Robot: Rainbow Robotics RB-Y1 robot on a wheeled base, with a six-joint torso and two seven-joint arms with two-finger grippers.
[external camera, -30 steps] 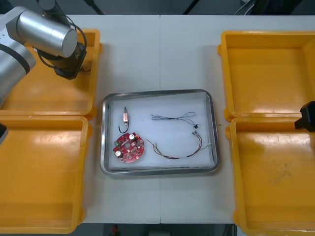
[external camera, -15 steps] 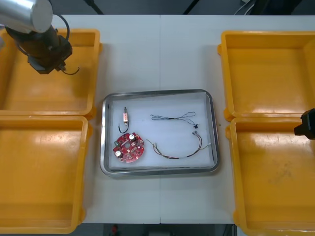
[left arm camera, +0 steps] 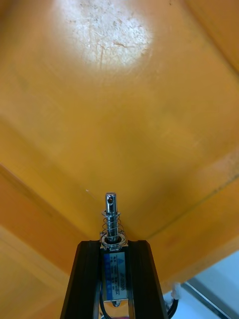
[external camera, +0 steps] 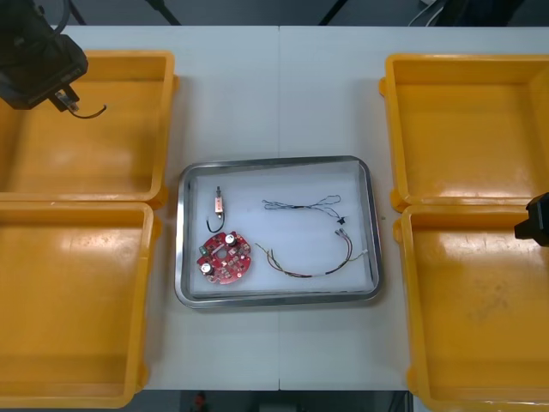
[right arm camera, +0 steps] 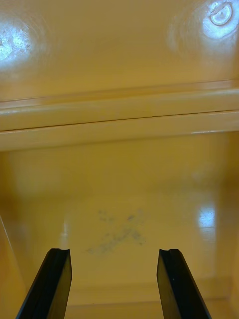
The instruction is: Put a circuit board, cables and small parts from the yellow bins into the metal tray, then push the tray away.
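Since it is parked at the right edge of the frame, the right hand [external camera: 533, 220] plays no part; its fingers stand apart on nothing above the far rim of the near right yellow bin [external camera: 408, 283], as they did a second ago.

At frame centre, the metal tray [external camera: 274, 160] rests on the tabletop [external camera: 279, 94]. It contains the circuit board [external camera: 225, 256] at lower left, one small part [external camera: 220, 202] just above it, the blue and white cable [external camera: 300, 204] and the red and yellow cable [external camera: 319, 264] to the right. None of these has shifted.

At upper left, the change is noted. The left hand [external camera: 58, 96] has travelled from the right portion of the far left yellow bin [external camera: 167, 129] to the frame's top left corner. Its fingers are clamped on a second small metal part [left arm camera: 111, 214], whose sprung tip projects beyond them. A black lead [external camera: 90, 112] trails free from it above the bin floor.

Assessment: the pick appears to have succeeded and the part looks clear of the bin. Delivery to the tray is outstanding, as is the push. The trailing lead could snag the bin wall in transit.
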